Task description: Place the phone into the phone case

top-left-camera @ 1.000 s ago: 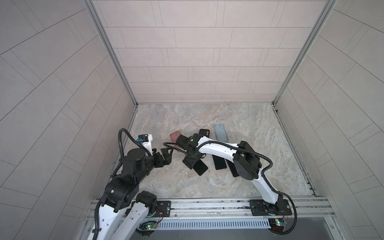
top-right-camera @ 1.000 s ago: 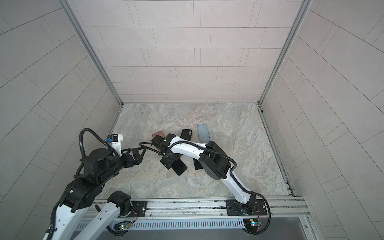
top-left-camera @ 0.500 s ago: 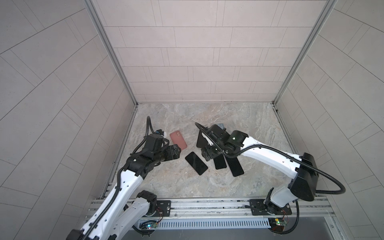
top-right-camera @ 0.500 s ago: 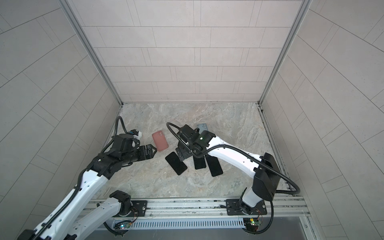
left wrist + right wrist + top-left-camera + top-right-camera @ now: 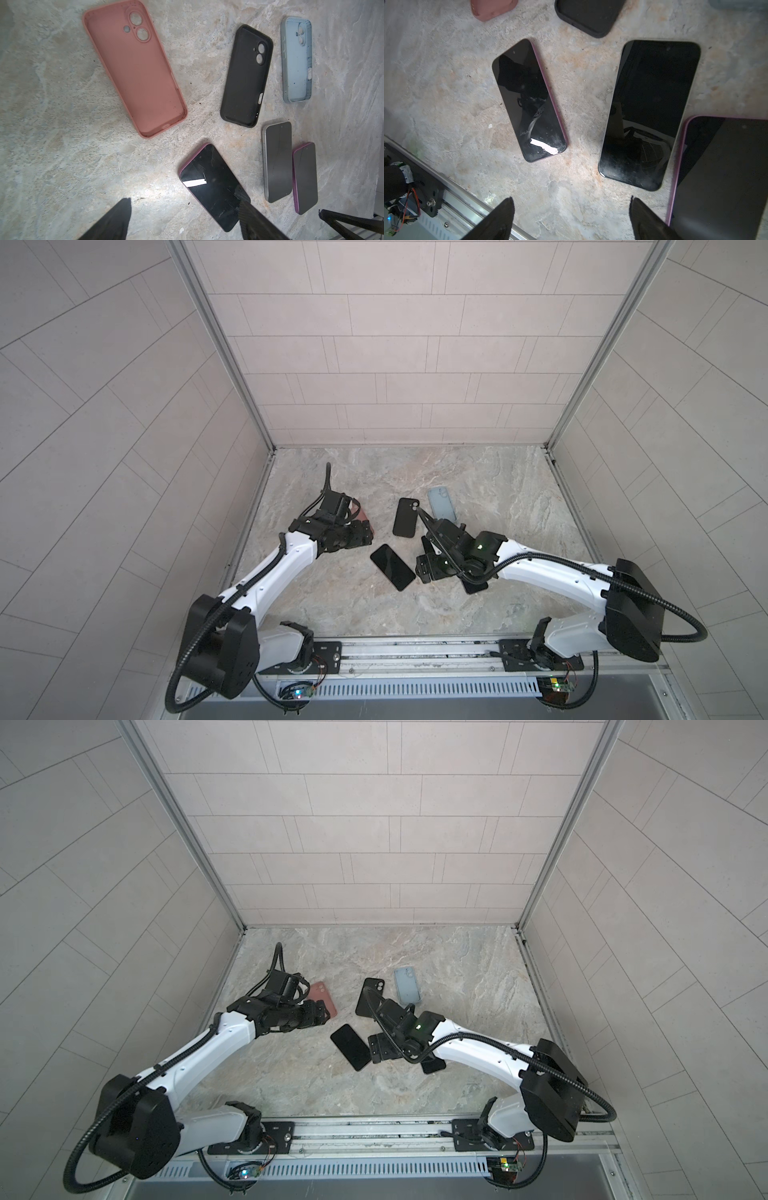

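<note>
Your left claw (image 5: pixel 185 209) and right claw (image 5: pixel 571 202) both hang open, empty. The pink-edged phone (image 5: pixel 392 567) lies flat on the desk (image 5: pixel 498 472), centre of a top view. It looks stiff, slick and glassy, so I'd pinch its long edges.

On the table (image 5: pixel 498 489) three cases lie in a back row, none touching: the left case (image 5: pixel 327 1002), the middle case (image 5: pixel 404 517) and, near it and a little further back, the right case (image 5: pixel 442 504). Before them lie three phones. The left phone (image 5: pixel 392 567) lies alone and turned aslant, while the middle phone (image 5: pixel 277 162) and the right phone (image 5: pixel 305 177) lie just beside each other, in front of the right case.
</note>
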Tool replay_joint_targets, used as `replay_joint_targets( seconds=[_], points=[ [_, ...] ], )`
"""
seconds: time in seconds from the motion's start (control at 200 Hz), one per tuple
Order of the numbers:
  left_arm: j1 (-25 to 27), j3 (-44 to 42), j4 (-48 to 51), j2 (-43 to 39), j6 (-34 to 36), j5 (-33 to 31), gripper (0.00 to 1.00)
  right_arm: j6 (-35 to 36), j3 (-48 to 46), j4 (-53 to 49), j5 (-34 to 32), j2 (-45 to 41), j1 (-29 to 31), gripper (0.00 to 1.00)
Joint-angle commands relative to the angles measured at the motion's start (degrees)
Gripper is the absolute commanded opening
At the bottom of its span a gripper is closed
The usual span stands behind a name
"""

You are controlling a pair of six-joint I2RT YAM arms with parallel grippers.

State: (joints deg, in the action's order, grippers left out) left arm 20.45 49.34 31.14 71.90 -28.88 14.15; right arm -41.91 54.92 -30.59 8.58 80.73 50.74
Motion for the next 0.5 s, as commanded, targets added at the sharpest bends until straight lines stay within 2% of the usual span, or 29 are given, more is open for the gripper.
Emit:
replay_joint_targets(
  seconds=[0.0, 0.19, 0.39, 0.495],
  points=[
    [0.87, 0.6, -0.33, 0.06, 0.58, 0.4, 0.87, -4.53, -0.5, 3.89, -0.45, -0.07, 0.58, 0.89],
    [2.51, -1.12, -2.09, 3.54, -0.37, 3.68, 0.87, -15.83, -6.88, 15.77, 4.75, 0.83, 0.84, 0.9],
    [2.76, -2.81, -7.47, 6.3, -1.01, 6.51, 0.87, -30.13, -19.04, 40.06, 8.43, 1.4, 1.22, 0.92],
    [2.76, -2.68, -9.46, 8.12, -0.91, 6.96, 0.87, -31.99, -20.72, 42.29, 7.12, 1.56, 2.55, 0.93]
  ],
)
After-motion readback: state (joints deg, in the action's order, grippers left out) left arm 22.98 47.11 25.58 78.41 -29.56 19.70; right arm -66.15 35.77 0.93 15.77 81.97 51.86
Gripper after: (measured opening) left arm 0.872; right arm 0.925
